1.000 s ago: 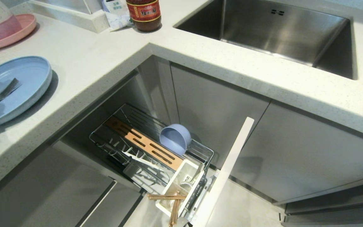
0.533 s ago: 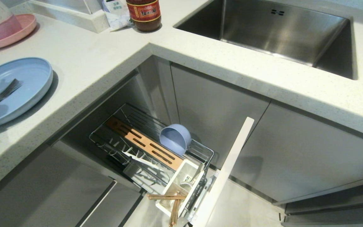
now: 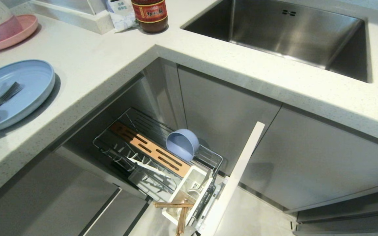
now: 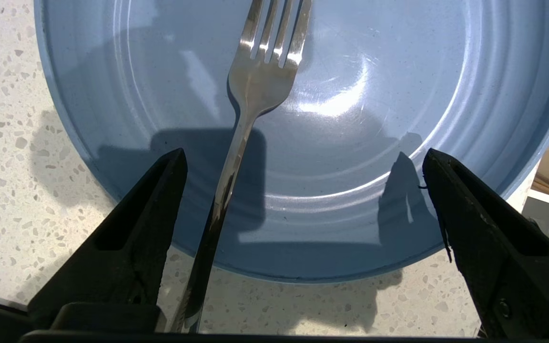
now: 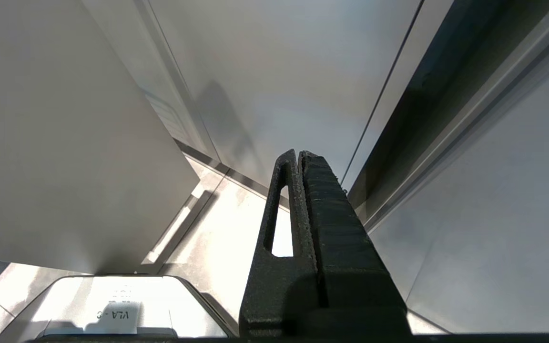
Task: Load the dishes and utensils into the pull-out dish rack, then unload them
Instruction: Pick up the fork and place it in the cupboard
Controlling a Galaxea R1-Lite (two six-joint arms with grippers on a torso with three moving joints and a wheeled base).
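fork: slim silver metal fork lay in the wide shallow light-blue round plate, tines toward plate middle, handle running out over the rim nearest the left tool.
axis: fork's long axis ran roughly straight away from the left tool, slightly slanted; handle passed between the fingers, close to one finger, well off the other.
plate place: on the speckled white table, near its left edge, close to the front edge above the rack.
left tool: spread wide, gripped nothing, no clear touch on the fork; only its black tip showed at the head view's left edge.
right tool: right tool closed, empty, parked low by grey cabinet fronts.
nearer arm: left.
rack: chrome wire pull-out dish rack pulled out; small light-blue round bowl in it; light-brown wooden chopsticks at the white utensil box.
next, judged: close across the handle.
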